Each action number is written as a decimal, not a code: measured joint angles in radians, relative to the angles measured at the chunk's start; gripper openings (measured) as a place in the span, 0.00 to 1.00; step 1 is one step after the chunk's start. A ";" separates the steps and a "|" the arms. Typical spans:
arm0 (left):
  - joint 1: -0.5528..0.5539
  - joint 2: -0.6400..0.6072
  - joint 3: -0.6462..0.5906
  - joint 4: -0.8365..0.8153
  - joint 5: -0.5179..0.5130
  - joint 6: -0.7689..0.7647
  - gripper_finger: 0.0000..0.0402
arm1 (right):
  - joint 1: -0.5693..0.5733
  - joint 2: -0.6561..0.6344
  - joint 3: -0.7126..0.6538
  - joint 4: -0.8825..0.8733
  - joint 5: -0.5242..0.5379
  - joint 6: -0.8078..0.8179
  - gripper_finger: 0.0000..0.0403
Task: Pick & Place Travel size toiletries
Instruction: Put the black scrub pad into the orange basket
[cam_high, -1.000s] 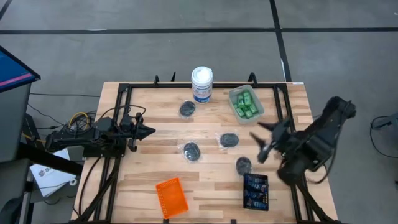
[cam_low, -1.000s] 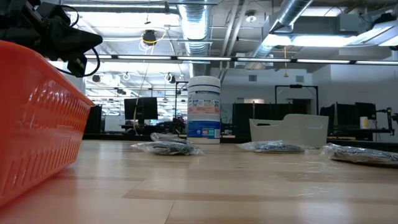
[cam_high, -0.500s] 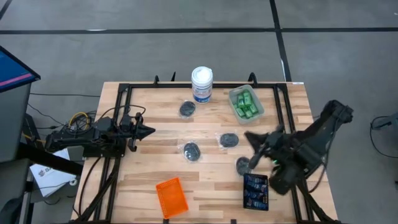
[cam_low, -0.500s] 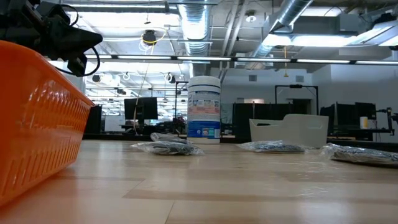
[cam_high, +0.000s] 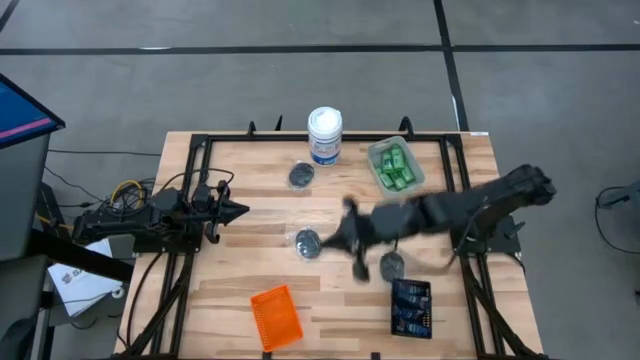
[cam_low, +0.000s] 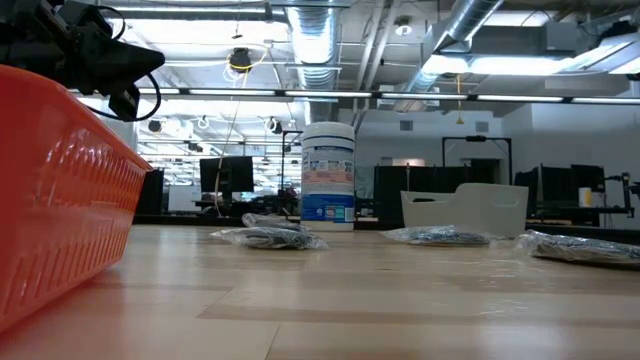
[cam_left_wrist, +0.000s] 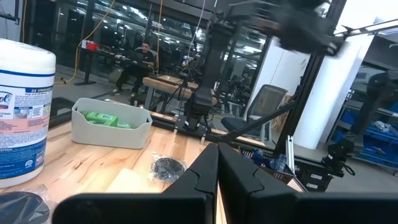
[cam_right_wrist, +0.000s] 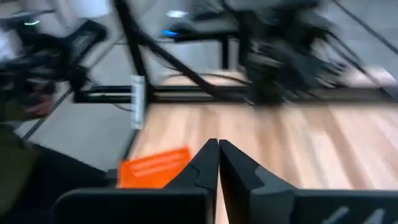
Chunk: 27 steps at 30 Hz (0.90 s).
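The toiletries lie about the table: wrapped dark pucks (cam_high: 301, 175) (cam_high: 308, 243) (cam_high: 391, 265), small green packs (cam_high: 395, 167) in a pale tray, and dark blue tubes (cam_high: 411, 308) in a black tray. My right gripper (cam_high: 340, 238) is shut and holds nothing. It reaches out above the table's middle, blurred, just right of the middle puck. Its wrist view shows the fingers (cam_right_wrist: 205, 163) closed together, with the orange tray (cam_right_wrist: 155, 167) beyond. My left gripper (cam_high: 240, 210) waits shut at the table's left, above the wood.
A tall white canister (cam_high: 324, 135) stands at the far edge beside the pale tray (cam_high: 378, 152). The orange tray (cam_high: 276, 317) sits near the front edge. Black frame rails (cam_high: 195, 150) run along the table's sides. In the low view the orange tray (cam_low: 50, 180) fills the left.
My right gripper has swung from the table's right side toward its left, out over the middle near the pucks. It has tipped up closer to level. Its fingers, spread a second ago, have shut on nothing. No object has moved.
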<state>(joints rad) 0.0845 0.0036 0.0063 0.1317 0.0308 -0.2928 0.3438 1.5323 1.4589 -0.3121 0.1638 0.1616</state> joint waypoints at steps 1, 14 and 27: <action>0.000 0.001 0.000 0.000 0.000 0.000 0.00 | -0.016 -0.036 -0.016 -0.042 -0.010 0.021 0.02; 0.000 0.012 0.000 0.007 0.000 0.000 0.00 | 0.247 -0.711 -0.669 0.168 0.466 -0.039 0.01; 0.000 0.012 0.000 0.012 0.000 0.000 0.00 | 0.259 -1.366 -1.164 0.438 0.443 -0.099 0.00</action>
<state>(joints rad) 0.0845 0.0161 0.0063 0.1438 0.0307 -0.2928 0.6030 0.1665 0.2951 0.1263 0.6067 0.0627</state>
